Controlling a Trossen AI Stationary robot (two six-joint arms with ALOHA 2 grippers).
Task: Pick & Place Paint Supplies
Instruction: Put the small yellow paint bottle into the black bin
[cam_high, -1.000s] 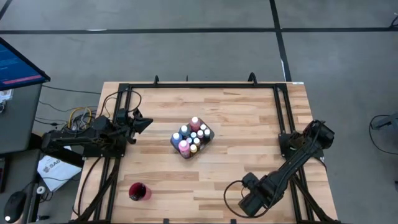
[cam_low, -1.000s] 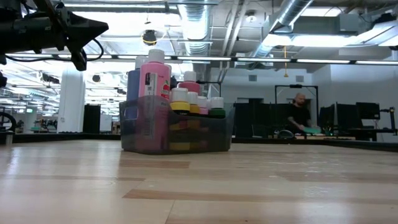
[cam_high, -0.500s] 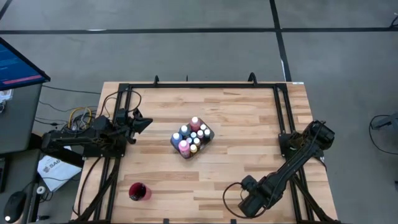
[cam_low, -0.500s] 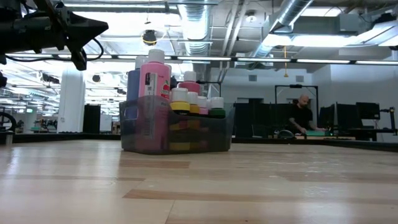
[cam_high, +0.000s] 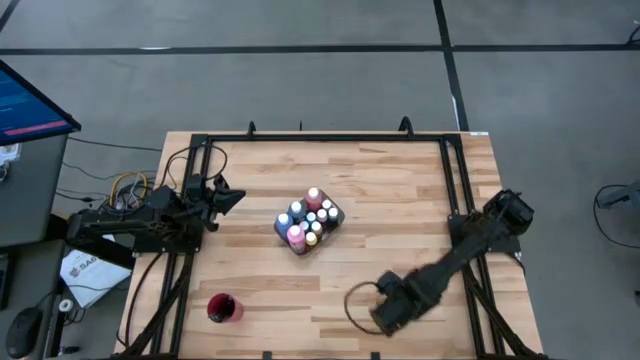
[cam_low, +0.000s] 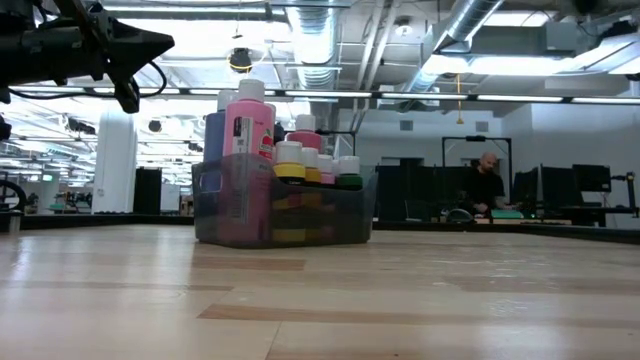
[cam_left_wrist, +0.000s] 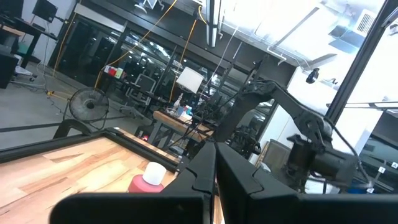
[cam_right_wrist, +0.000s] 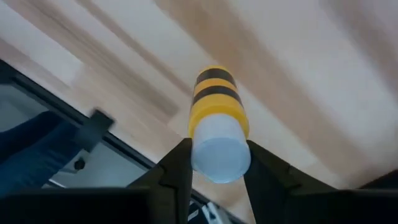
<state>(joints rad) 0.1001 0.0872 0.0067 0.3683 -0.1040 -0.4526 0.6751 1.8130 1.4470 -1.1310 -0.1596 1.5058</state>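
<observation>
Right gripper (cam_right_wrist: 214, 165) is clamping a yellow paint bottle (cam_right_wrist: 216, 124) near the table's (cam_high: 400, 200) front edge; left gripper (cam_high: 232, 197), fingers together, is waiting left of the tray (cam_high: 309, 222)

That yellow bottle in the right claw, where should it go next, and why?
Probably toward the clear bin mid-table. The right claw is clamped on a yellow bottle with a pale cap, near the table's front edge, and the other paint bottles stand together in that bin. The left claw waits at the table's left side.

Yellow, black-banded bottle (cam_right_wrist: 217, 106), seemingly pale-capped
</observation>
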